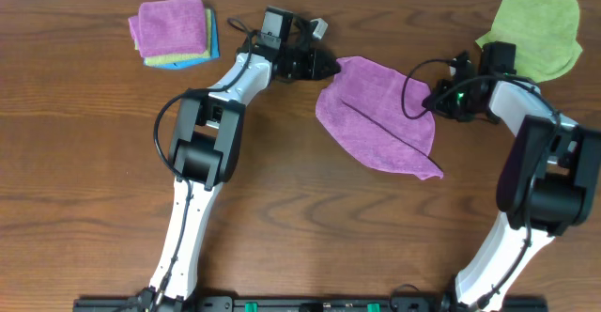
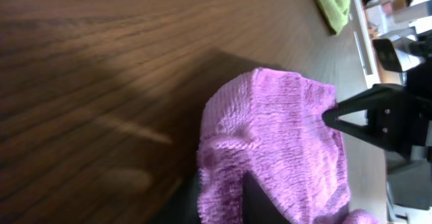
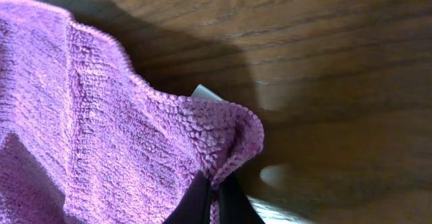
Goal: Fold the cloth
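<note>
The purple cloth (image 1: pixel 376 115) lies rumpled on the wooden table, with a dark crease running across it. My left gripper (image 1: pixel 331 66) is at its upper left corner, closing on the fabric. In the left wrist view the cloth (image 2: pixel 283 129) bunches up between the dark fingers of that gripper (image 2: pixel 233 204). My right gripper (image 1: pixel 432 101) is at the cloth's right edge. In the right wrist view this gripper (image 3: pixel 216 197) is shut on a raised fold of the cloth (image 3: pixel 101 129), and a small white tag (image 3: pixel 206 92) peeks out behind the fold.
A neat stack of cloths (image 1: pixel 174 30), purple on top of green and blue, sits at the back left. A lime-green cloth (image 1: pixel 531 30) lies at the back right, behind the right arm, and also shows far off in the left wrist view (image 2: pixel 334 1).
</note>
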Motion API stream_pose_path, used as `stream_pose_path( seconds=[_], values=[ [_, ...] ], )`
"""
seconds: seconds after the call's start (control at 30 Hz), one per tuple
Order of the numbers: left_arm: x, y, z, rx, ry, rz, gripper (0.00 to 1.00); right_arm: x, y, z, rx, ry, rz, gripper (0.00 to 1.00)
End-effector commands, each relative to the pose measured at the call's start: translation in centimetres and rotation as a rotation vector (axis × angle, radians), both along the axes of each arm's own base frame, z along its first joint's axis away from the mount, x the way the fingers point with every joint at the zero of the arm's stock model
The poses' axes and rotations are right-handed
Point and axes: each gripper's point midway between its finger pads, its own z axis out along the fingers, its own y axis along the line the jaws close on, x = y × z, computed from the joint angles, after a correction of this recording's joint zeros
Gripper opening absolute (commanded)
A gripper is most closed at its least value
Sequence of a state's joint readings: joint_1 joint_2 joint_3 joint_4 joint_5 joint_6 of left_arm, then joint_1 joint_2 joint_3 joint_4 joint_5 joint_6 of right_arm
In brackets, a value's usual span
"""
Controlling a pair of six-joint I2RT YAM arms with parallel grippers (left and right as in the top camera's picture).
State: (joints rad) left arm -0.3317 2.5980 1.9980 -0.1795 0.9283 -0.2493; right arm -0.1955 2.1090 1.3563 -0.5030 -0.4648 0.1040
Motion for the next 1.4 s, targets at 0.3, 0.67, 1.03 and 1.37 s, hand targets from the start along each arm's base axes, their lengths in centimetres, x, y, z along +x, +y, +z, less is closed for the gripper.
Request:
stream_pose_path(
  seconds=[0.3,0.67,1.03,1.37],
  values=[
    [0.5,0.0,-1.5,0.011,0.073,0.067,0.06,-0.2,1.9,-0.3,0.088,0.022,0.012,0.02],
    [1.3,-0.8,0.3,-0.064,0.027,0.059,0.07,1.0,2.3,3.0,0.126,-0.041,0.008,0.02],
    [0.1,-2.0,1.5,-0.137,0.066,-0.005,0.06,0.6,2.3,2.8,0.126,-0.023,0.006,0.02],
    [-0.8,-2.2,2.4,-0.153,0.115,-0.024,0.06,1.7,0.8,6.6,0.026,-0.105,-0.02,0.02]
  ],
)
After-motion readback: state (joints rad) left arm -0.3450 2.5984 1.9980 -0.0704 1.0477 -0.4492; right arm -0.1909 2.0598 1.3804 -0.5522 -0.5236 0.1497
